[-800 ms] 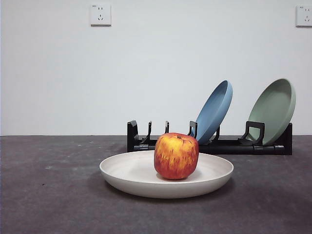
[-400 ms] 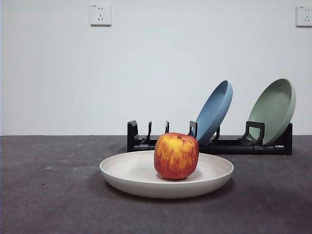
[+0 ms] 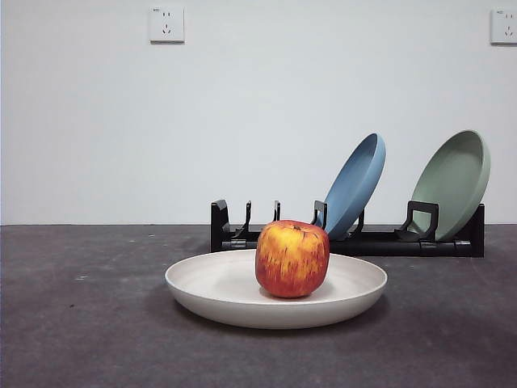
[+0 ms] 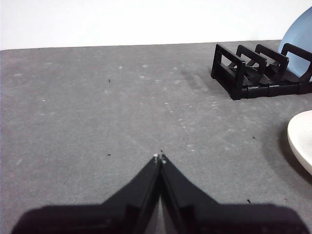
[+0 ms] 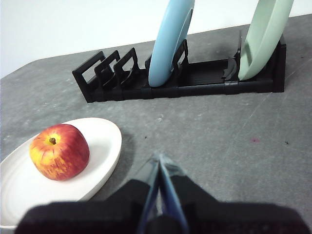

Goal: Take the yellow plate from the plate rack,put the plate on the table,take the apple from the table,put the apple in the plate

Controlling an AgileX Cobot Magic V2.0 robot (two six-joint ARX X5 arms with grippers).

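Note:
The cream-coloured yellow plate (image 3: 226,293) lies flat on the dark grey table (image 3: 81,323), in front of the black plate rack (image 3: 347,240). The red and yellow apple (image 3: 292,258) rests inside the plate, a little right of its middle; the right wrist view shows the apple (image 5: 59,151) on the plate (image 5: 105,141) too. My right gripper (image 5: 158,157) is shut and empty, held back over bare table beside the plate. My left gripper (image 4: 160,157) is shut and empty over bare table, with the plate's rim (image 4: 300,139) and the rack's end (image 4: 253,68) off to one side.
A blue plate (image 3: 355,184) and a sage-green plate (image 3: 454,182) lean in the rack's right-hand slots; its left slots hold nothing. Behind the table is a white wall with two sockets (image 3: 166,24).

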